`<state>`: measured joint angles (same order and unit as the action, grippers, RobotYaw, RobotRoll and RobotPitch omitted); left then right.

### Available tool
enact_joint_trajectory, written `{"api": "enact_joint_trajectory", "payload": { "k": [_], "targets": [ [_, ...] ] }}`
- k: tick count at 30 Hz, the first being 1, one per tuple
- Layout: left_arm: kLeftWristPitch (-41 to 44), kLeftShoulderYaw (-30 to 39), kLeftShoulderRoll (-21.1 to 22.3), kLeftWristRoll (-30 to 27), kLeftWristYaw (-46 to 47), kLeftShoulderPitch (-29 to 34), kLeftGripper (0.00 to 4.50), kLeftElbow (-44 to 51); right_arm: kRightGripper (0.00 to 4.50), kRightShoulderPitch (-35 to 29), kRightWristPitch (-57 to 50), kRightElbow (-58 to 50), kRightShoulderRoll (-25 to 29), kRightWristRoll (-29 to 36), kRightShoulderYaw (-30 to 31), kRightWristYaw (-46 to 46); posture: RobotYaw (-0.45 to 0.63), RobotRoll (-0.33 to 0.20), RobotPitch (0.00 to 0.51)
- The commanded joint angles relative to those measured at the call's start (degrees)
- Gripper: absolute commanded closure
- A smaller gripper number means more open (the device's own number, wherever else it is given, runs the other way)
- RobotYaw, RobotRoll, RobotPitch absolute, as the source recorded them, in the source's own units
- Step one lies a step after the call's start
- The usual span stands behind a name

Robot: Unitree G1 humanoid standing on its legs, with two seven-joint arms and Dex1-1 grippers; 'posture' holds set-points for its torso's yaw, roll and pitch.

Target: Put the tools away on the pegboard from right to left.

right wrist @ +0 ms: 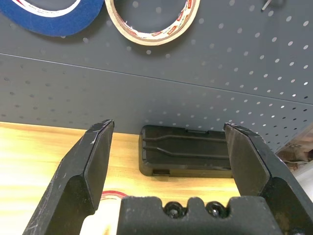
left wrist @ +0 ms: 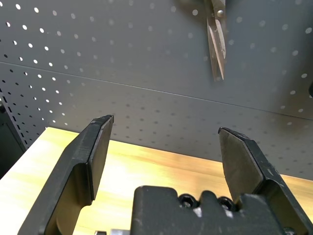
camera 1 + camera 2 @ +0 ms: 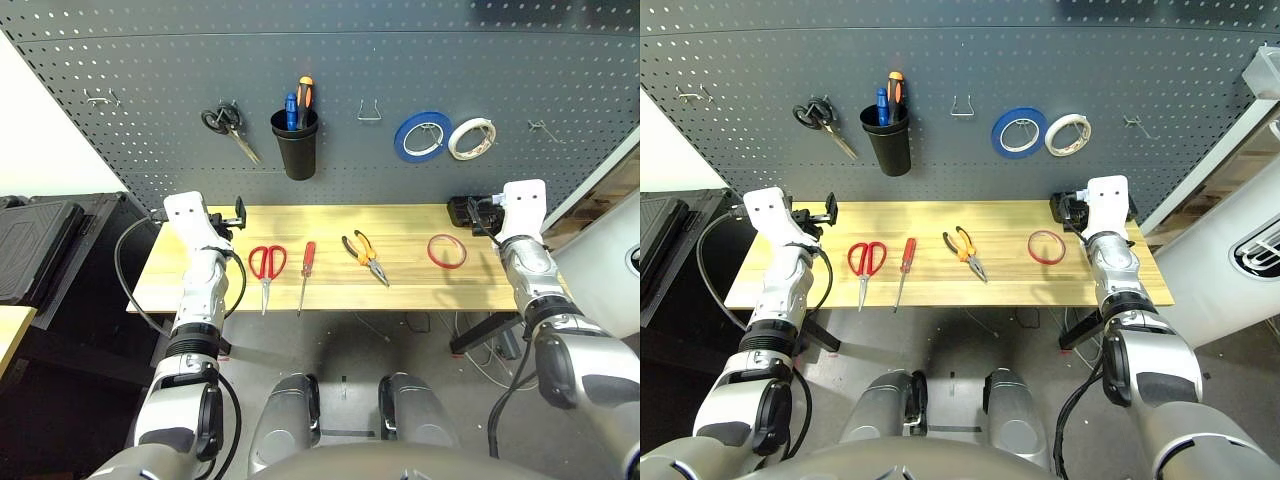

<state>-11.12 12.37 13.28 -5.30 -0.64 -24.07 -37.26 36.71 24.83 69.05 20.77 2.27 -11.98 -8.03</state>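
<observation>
Your right gripper (image 3: 478,212), wide open and empty, sits just right of the red tape ring (image 3: 447,251), so start there.

Before me a light wooden tabletop (image 3: 420,285) stands on a grey floor (image 3: 330,345); a black case (image 3: 40,245) sits beyond its left edge.

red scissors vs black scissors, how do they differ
The red-handled scissors lie flat on the table; the black-handled scissors hang on the pegboard. Handles are red on one, black on the other. Both pairs are closed, blades pointing down in the picture.
</observation>
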Motion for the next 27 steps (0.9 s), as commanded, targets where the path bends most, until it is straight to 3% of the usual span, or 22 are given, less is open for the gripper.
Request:
{"api": "enact_joint_trajectory", "payload": {
  "k": [1,9,16,21,27],
  "targets": [
    [-0.2,0.1,0.2,0.3,0.1,0.7,0.04,0.0,0.0,-0.2,-0.2,-0.4,-0.1,0.7,-0.6,0.4,-0.01,0.0,0.041],
    [2.4,-1.8,2.9,-0.9,-8.1,2.0,0.04,5.9,0.0,0.5,-5.9,-5.0,1.8,-1.1,2.2,-3.1,-0.03,0.0,0.087],
    [12.6,-4.8,7.0,-6.8,-23.5,8.9,0.04,21.6,0.0,0.1,-24.2,-14.8,4.7,1.6,3.4,-14.3,-0.03,0.0,0.13],
    [20.9,-8.8,11.9,-11.5,-35.3,14.0,0.04,34.3,0.0,-0.3,-36.0,-23.1,6.7,0.3,5.9,-18.1,-0.04,0.0,0.19],
    [30.8,-13.6,16.6,-16.5,-44.6,14.1,0.04,45.4,0.0,1.7,-51.9,-29.3,8.4,-0.6,10.9,-25.3,-0.03,0.0,0.246]
  ]
}}
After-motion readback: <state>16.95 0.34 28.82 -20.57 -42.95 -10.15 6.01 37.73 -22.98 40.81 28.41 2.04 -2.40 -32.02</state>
